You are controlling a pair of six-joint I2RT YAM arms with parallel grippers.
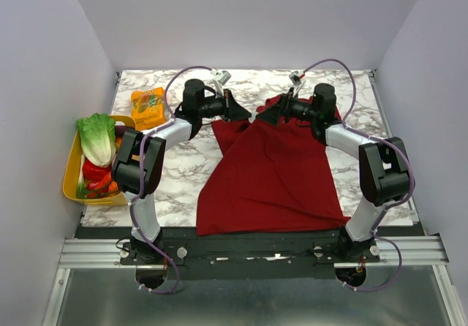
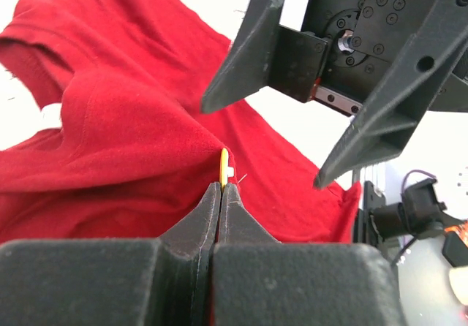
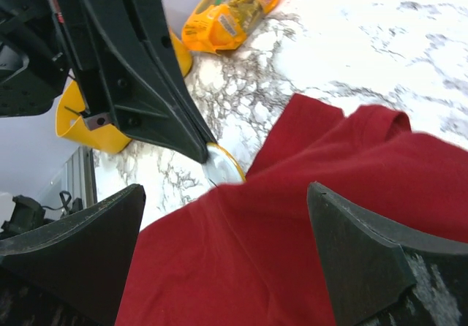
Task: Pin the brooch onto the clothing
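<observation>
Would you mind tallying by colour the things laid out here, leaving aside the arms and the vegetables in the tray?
Red: 1, the T-shirt
Yellow: 2, the brooch and the tray
Orange: 1, the snack packet
Total: 4

The place is a robot lab cell. Plain pale walls (image 1: pixel 256 19) box in a table (image 1: pixel 183 176) on its left, far and right sides, with no furniture or decoration. The table has a marble-print top, and an aluminium rail (image 1: pixel 88 251) runs along its near edge. A left arm (image 1: pixel 139 167) and a right arm (image 1: pixel 382 171) are bolted there, trailing loose cables (image 1: pixel 333 60). Props lie about: a yellow tray (image 1: pixel 70 171) of vegetables (image 1: pixel 96 139) at the table's left edge, an orange packet (image 1: pixel 148 105) at its far left corner, and a red shirt (image 1: pixel 270 180) across its middle.
</observation>
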